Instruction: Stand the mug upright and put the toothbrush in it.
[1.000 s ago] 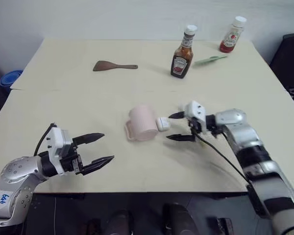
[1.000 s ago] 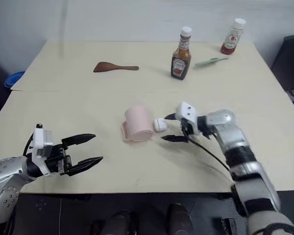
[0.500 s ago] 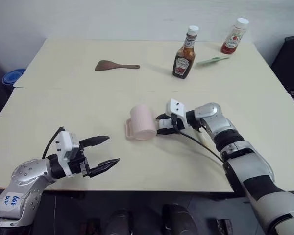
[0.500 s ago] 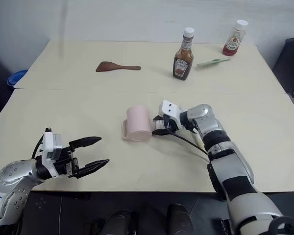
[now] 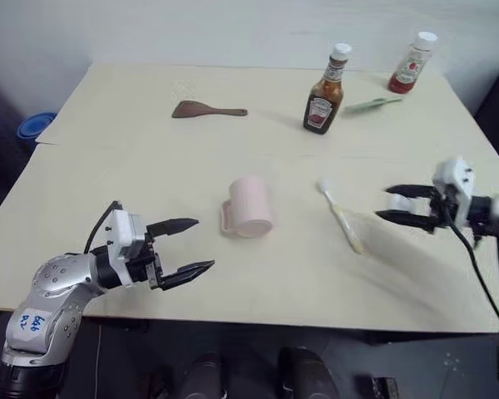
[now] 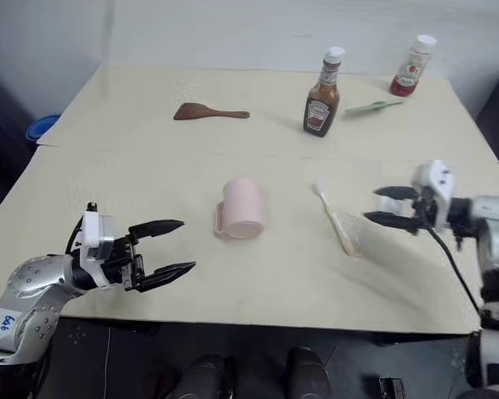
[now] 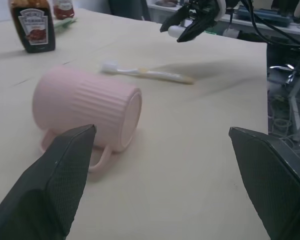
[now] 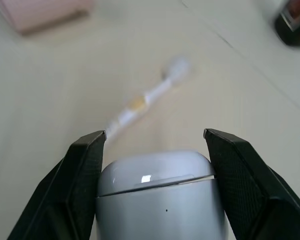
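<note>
The pale pink mug [image 5: 249, 206] lies on its side mid-table, handle resting on the tabletop and its base turned toward the table's front edge. My left gripper [image 5: 201, 244] hovers open near the front edge, left of the mug, with nothing in it. The toothbrush [image 5: 343, 226] lies flat to the right of the mug, white head pointing away from me. Further right, my right gripper [image 5: 391, 204] is shut on a small white rounded case [image 8: 157, 185], held above the table and apart from the toothbrush. The left wrist view shows the mug [image 7: 85, 107] and the toothbrush [image 7: 145, 73] behind it.
At the back stand a brown sauce bottle [image 5: 323, 101] and a red ketchup bottle [image 5: 412, 63], with a pale green utensil [image 5: 373, 104] between them. A brown spatula [image 5: 206, 109] lies at the back left. A blue object [image 5: 33, 129] sits beyond the table's left edge.
My right gripper closed on the white case beside the mug and carried it far to the right, uncovering the toothbrush. The left gripper edged slightly right, still open. The camera shifted.
</note>
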`<state>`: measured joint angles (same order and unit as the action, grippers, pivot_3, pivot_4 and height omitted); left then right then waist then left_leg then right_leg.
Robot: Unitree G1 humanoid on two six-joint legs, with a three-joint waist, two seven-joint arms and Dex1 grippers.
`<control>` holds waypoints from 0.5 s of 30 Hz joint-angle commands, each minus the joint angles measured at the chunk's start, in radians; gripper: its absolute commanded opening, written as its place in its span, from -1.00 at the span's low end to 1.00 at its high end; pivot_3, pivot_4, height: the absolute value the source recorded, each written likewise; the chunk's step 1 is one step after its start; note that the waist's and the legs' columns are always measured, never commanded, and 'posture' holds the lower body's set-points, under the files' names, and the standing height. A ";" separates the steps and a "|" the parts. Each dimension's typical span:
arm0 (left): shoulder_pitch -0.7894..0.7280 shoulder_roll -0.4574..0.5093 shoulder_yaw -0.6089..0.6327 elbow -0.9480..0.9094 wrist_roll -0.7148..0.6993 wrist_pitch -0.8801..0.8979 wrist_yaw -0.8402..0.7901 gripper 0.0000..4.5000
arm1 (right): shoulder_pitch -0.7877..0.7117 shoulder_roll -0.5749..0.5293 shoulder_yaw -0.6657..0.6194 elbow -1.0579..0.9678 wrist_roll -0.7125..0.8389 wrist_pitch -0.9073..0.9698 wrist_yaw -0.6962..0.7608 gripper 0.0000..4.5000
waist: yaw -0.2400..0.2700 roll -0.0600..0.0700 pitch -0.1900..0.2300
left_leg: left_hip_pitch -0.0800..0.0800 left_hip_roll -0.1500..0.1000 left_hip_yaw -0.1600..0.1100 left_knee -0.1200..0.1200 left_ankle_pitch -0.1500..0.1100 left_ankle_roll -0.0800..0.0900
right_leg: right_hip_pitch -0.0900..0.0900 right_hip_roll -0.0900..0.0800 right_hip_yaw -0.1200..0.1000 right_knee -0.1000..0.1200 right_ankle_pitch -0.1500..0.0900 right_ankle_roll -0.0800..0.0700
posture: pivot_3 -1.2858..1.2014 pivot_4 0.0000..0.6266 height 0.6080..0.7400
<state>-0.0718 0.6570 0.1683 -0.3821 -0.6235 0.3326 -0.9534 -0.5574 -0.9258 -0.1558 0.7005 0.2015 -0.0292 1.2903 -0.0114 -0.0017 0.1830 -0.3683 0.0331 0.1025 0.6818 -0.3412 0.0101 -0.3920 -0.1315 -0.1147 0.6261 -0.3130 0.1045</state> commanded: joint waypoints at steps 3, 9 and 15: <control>-0.015 0.005 -0.026 -0.012 -0.008 0.001 -0.029 1.00 | -0.021 -0.010 -0.019 0.264 -0.083 -0.178 -0.189 0.58 | -0.019 0.001 0.000 | 0.000 0.002 0.001 -0.001 0.000 0.000 | -0.002 0.000 0.001 0.001 0.000 0.000 | 0.03 -0.52 1.00; -0.003 0.045 0.023 0.046 0.004 0.006 -0.045 1.00 | -0.030 -0.002 -0.069 0.267 0.000 -0.255 -0.101 0.99 | -0.018 0.002 0.001 | 0.001 0.004 0.003 -0.001 0.000 -0.001 | -0.002 0.002 0.004 0.001 0.000 0.000 | 0.03 -0.52 1.00; 0.095 0.115 0.171 0.152 0.084 0.105 0.105 1.00 | 0.136 0.071 -0.156 -0.155 0.263 -0.216 0.088 0.99 | -0.014 0.002 0.001 | 0.000 0.004 0.001 -0.001 0.000 0.000 | -0.002 0.001 0.003 0.001 0.000 0.000 | 0.03 -0.52 1.00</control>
<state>0.0064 0.7531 0.2788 -0.2396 -0.5502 0.3950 -0.8909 -0.4510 -0.8753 -0.2829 0.6661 0.3732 -0.2563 1.3293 -0.0250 0.0006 0.1840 -0.3691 0.0383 0.1017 0.6807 -0.3413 0.0098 -0.3930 -0.1301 -0.1111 0.6275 -0.3130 0.1046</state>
